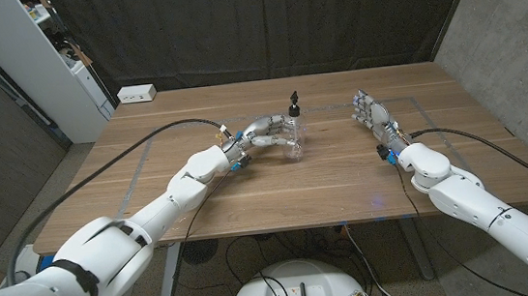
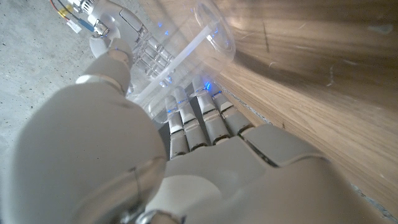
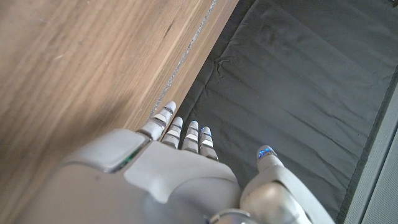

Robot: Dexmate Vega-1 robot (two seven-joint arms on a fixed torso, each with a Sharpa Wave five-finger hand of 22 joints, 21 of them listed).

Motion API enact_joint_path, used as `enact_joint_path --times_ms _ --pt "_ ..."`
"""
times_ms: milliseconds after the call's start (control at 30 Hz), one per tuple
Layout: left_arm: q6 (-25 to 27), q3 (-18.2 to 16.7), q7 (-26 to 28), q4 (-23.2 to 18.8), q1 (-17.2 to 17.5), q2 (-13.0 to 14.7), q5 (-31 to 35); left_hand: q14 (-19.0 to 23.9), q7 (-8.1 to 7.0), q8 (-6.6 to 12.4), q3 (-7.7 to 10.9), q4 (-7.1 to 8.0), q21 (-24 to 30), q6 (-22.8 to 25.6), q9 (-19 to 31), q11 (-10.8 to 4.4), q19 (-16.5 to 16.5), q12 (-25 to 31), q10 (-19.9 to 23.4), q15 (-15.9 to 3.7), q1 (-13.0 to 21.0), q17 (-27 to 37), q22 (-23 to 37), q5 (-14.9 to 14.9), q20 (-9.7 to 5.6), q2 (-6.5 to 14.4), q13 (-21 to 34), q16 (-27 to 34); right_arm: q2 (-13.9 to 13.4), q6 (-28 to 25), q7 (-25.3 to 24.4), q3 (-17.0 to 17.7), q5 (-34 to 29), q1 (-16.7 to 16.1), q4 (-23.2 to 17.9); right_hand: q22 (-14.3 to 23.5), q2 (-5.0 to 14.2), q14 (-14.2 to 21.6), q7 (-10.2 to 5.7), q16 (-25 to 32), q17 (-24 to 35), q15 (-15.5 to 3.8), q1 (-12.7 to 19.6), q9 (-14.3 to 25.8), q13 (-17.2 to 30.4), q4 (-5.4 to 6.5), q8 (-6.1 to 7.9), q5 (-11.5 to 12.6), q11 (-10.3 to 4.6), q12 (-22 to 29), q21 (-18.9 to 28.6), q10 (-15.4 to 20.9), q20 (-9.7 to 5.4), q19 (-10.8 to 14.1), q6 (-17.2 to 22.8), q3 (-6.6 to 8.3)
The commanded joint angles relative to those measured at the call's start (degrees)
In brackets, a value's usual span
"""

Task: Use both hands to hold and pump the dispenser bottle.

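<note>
Left hand [image 1: 264, 130] grips clear dispenser bottle [image 1: 293, 137].

Even, soft overhead light, faint shadows on the table [image 1: 344, 174], wide-angle bending at edges, close wrist views blurred.

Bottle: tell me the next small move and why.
Probably bring the right hand across to the black pump. The left hand already grips the clear bottle, while the right is open, apart from it, with nothing on the pump.

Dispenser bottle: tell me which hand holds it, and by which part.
The left hand grips the clear dispenser bottle around its body, below the black pump. The right hand holds nothing.
</note>
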Motion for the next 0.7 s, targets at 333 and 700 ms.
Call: enact_joint_path --times_ms 333,700 --pt "5.7 -1.3 7.8 -10.4 3.9 3.4 2.8 1.8 0.12 1.04 -1.50 -0.13 0.3 0.1 0.7 0.29 1.1 0.9 0.6 -10.83 2.6 3.7 0.3 0.2 -2.29 2.7 1.2 1.3 -9.7 -11.8 -7.0 2.8 -9.9 -5.8 -18.8 0.3 2.45 0.1 -0.02 0.7 -0.1 0.05 -0.1 0.2 0.2 -0.12 0.39 0.5 -0.16 0.5 -0.1 0.6 -0.19 0.1 0.9 -0.07" --pt "7.0 -1.2 9.8 -11.6 4.4 2.8 3.4 1.7 0.24 1.41 -2.24 -0.06 0.3 -0.1 0.9 0.46 1.2 1.0 0.7 -10.74 3.0 4.4 0.3 0.2 -2.15 3.0 1.9 1.8 -14.3 -20.1 -6.9 3.2 -15.4 -6.3 -27.8 0.3 2.35 0.3 -0.13 0.8 -0.3 -0.28 0.0 0.2 0.2 -0.29 0.61 0.5 -0.02 0.6 -0.1 0.9 -0.35 0.3 1.9 -0.02"
